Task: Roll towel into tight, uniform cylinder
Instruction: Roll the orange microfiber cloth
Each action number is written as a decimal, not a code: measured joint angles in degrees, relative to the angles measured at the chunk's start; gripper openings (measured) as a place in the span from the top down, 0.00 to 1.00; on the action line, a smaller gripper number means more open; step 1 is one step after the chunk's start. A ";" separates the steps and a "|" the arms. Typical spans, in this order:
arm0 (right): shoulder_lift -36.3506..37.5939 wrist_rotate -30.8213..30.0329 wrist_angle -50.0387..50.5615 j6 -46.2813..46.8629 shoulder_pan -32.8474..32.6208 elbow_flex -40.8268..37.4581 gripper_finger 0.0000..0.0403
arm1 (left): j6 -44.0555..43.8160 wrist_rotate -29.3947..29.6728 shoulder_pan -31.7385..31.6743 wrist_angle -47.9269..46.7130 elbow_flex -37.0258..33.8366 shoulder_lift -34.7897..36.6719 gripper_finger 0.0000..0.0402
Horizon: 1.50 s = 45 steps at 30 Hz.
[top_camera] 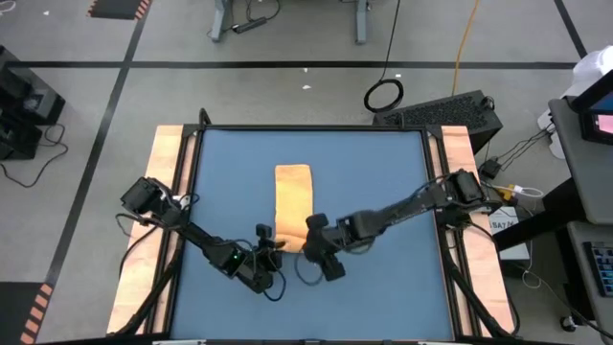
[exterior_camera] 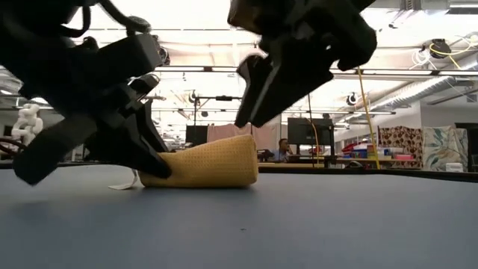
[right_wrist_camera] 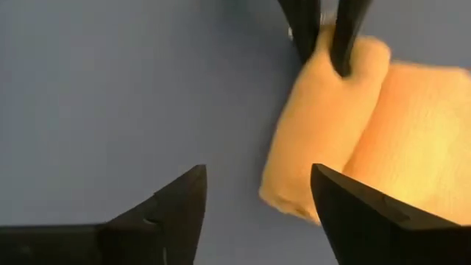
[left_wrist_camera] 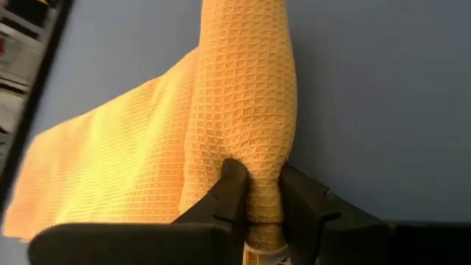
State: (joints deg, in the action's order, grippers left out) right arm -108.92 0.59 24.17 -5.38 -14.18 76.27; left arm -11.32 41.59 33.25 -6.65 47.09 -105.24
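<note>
Soft waffle-weave cloth towel on a smooth matt blue table edged with pale bare wood; matt dark fingers.

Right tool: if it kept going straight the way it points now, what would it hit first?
Probably the rolled end of the towel, just ahead of the open right tool and slightly to one side; depth is uncertain, so it might meet the blue tabletop first.

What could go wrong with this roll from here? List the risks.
1. The left pincer pinches only one end of the towel; the other end may lag, giving a cone rather than a uniform cylinder.
2. The right pincer is open and off the cloth, so the rolled part could loosen.
3. The flat part still unrolled lies slightly askew in the left wrist view and may wind on crooked.
</note>
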 joint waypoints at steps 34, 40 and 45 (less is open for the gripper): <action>-5.66 -30.01 -35.67 7.00 -8.27 -15.43 0.40 | 1.23 -32.78 -12.69 -3.68 -0.13 10.39 0.83; -6.37 -23.06 -34.13 13.80 -5.06 -15.39 0.51 | 1.14 -32.85 -12.70 -3.80 -0.11 10.43 0.83; -7.24 -17.97 -34.50 18.14 -3.26 -15.37 0.64 | -3.99 -28.91 -12.50 -4.41 -0.09 10.45 0.83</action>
State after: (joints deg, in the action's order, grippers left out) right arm -116.16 -17.39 -10.33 12.76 -17.44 60.90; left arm -15.31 12.69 20.75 -11.06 47.00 -94.79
